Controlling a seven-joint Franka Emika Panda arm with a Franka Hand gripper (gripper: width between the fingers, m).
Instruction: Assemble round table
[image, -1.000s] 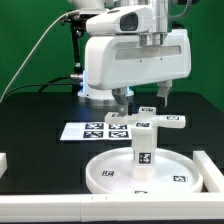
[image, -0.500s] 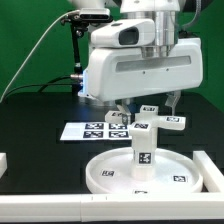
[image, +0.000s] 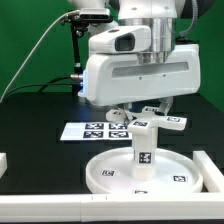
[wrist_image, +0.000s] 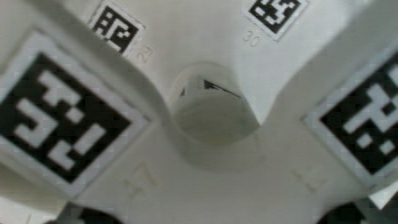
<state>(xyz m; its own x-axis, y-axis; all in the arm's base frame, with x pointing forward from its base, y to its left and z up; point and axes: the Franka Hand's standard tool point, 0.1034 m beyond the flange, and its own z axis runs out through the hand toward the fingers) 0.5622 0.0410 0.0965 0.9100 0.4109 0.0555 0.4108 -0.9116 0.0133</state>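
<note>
**K:** Black surface (image: 40, 112) is carrying everything, white rails along the near edge. Marker board (image: 92, 130) is lying flat behind the work. Where's the table kit sitting?

**R:** Round disc (image: 110, 172) is lying rim-up at the front, with the cylinder leg (image: 143, 150) standing upright at its centre — presumably seated there so the disc serves as a stable base while the rest goes on. Cross-shaped foot (image: 160, 122) is sitting just above the leg's top, arms level, centred over it. Can't tell whether it's threaded on or just resting.

**K:** Gripper?

**R:** Gripper (image: 146, 108) is hanging straight down over the foot, but the foot's arms are partly hiding the fingertips in the exterior view. Wrist view is filling up with the foot's (wrist_image: 210, 120) white arms and tags, hub dead centre — just the fingertips showing in the bottom corners. So I can't tell whether it's gripping or standing clear.

**K:** Why approach from above?

**R:** My read: coming down on the hub axis is keeping the foot square to the leg, which a twist-on would need. Risk is tilting the leg off the disc if the grip is landing off-centre.
</note>
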